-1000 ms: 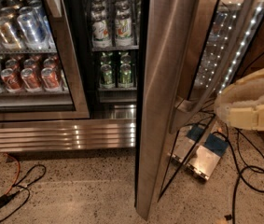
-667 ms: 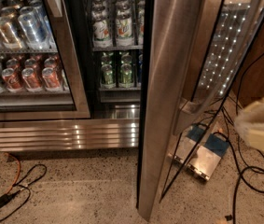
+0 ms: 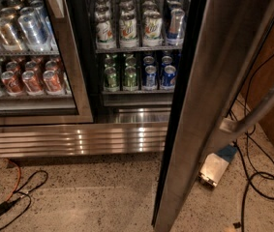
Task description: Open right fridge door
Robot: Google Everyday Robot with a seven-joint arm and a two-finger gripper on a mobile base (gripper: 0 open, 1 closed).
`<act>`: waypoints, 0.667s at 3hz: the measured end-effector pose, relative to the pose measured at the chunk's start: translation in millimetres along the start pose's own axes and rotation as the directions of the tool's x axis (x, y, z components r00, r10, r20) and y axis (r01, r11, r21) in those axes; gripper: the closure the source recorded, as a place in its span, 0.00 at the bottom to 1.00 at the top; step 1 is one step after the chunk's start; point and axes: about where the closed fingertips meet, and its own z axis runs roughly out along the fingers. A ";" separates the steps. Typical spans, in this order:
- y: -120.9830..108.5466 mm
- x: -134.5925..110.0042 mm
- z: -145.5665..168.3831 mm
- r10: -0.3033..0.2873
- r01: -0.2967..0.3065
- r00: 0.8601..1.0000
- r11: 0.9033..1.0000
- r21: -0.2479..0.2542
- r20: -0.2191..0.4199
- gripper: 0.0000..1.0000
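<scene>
Right fridge door [image 3: 214,95] stands open at frame right; it may swing shut or snag the lower-right cables [image 3: 265,180]. Gripper is out of view, so I cannot tell its state.

The gripper, which hung at the right edge beside the door handle [image 3: 267,98] a second ago, is now out of view. The right fridge door [image 3: 209,105] stands swung wider, uncovering blue cans [image 3: 159,74] on the right-hand shelves. Its lit glass face no longer shows.

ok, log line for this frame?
right fridge door: swung open | handle: free | claw: out of view | left door: shut
</scene>
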 end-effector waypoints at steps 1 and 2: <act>4.3 -1.3 -1.5 -0.017 0.017 1.000 1.000 0.007 -0.016 1.00; 25.6 -7.3 -32.5 -0.102 0.109 0.992 0.989 0.099 -0.070 1.00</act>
